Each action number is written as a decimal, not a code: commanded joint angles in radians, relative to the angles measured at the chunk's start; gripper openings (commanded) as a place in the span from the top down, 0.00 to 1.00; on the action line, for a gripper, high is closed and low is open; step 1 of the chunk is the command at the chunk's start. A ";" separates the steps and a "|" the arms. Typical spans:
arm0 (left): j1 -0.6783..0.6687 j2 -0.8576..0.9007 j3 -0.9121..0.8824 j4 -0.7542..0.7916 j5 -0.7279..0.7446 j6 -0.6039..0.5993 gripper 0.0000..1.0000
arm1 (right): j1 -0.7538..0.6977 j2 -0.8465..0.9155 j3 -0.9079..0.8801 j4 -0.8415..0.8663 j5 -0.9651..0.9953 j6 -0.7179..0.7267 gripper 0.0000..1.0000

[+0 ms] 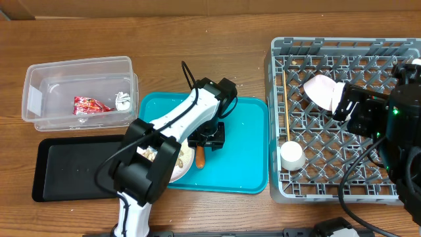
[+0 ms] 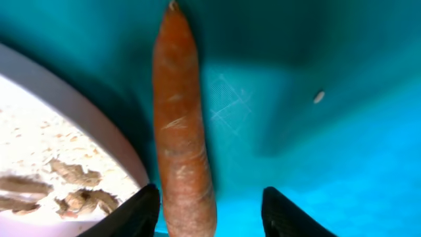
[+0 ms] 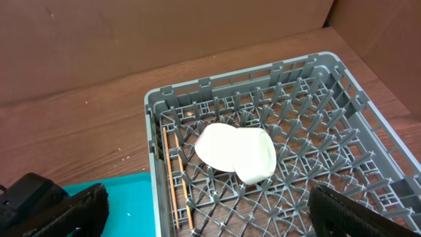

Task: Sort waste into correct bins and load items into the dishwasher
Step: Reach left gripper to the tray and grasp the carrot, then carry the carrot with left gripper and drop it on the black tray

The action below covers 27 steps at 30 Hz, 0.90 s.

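Two fingers of the left gripper [image 2: 215, 205] stand half apart astride the carrot [image 2: 181, 131]. It lies on the teal tray [image 2: 316, 151], off-centre against one finger and just beside the dish [image 2: 99, 131] of scraps. Closing could roll it away or snag that rim. The right gripper [image 3: 204, 197] hangs wide and empty over the rack [image 3: 152, 151]. The clear tub [image 1: 39, 79] sits well apart.
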 commanded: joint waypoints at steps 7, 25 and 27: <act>0.027 0.035 -0.008 0.000 0.032 0.034 0.67 | 0.003 -0.002 0.009 0.003 0.014 0.008 0.00; 0.026 0.029 0.051 -0.012 -0.004 0.079 0.84 | 0.003 -0.002 0.009 0.003 0.014 0.008 0.00; 0.026 0.025 0.124 -0.065 -0.043 0.079 0.84 | 0.003 -0.002 0.009 0.003 0.014 0.008 0.00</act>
